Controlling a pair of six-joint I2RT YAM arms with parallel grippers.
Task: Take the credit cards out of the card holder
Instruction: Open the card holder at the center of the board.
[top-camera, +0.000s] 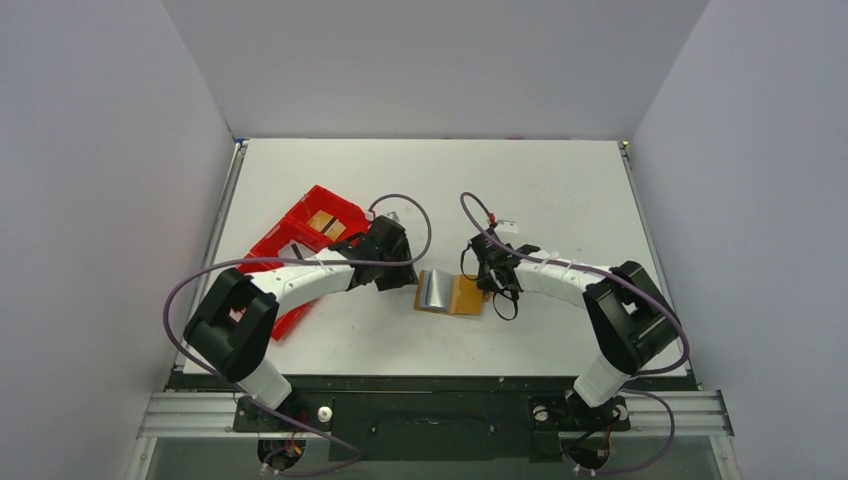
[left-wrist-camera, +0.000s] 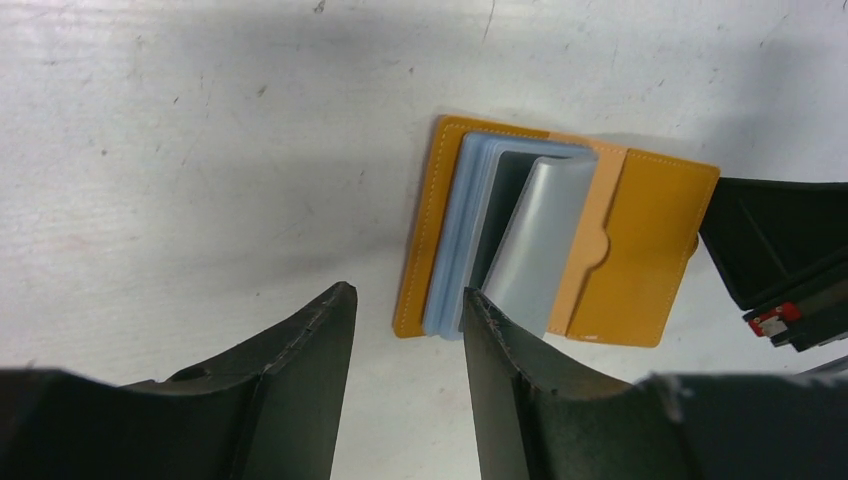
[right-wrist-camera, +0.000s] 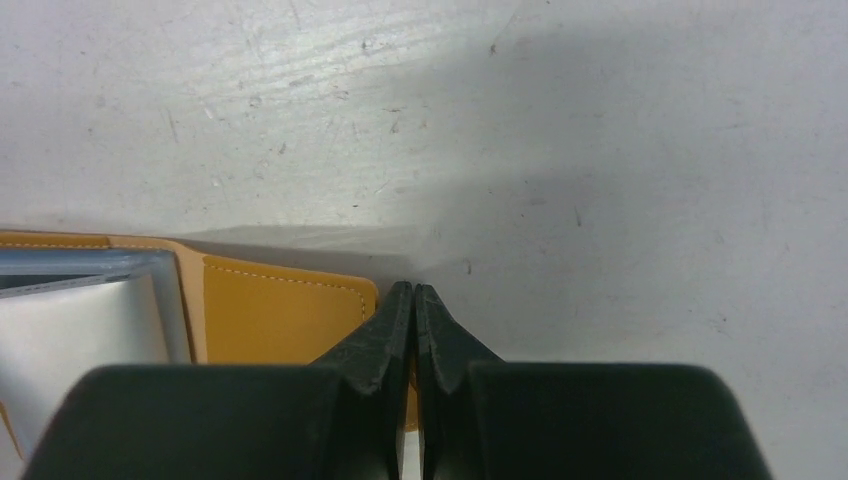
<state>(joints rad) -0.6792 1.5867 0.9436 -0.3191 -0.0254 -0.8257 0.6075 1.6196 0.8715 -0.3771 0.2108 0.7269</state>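
Observation:
The tan card holder (top-camera: 466, 296) lies open and flat on the table between the two grippers. Several pale blue-grey plastic card sleeves lie in its left side, fanned, the top one silvery. In the left wrist view the sleeves (left-wrist-camera: 520, 235) rest on the holder (left-wrist-camera: 650, 245). My left gripper (left-wrist-camera: 405, 293) is open and empty, with its right fingertip (left-wrist-camera: 472, 300) at the near edge of the sleeves. My right gripper (right-wrist-camera: 413, 292) is shut, its tips resting on the right edge of the holder (right-wrist-camera: 280, 320); I cannot tell if it pinches it. The sleeves (right-wrist-camera: 80, 330) show at the left there.
A long red tray (top-camera: 300, 236) stands at the left, partly under my left arm, with a small tan item (top-camera: 325, 222) in it. The right gripper's body (left-wrist-camera: 780, 270) shows at the right of the left wrist view. Grey walls stand round the white table.

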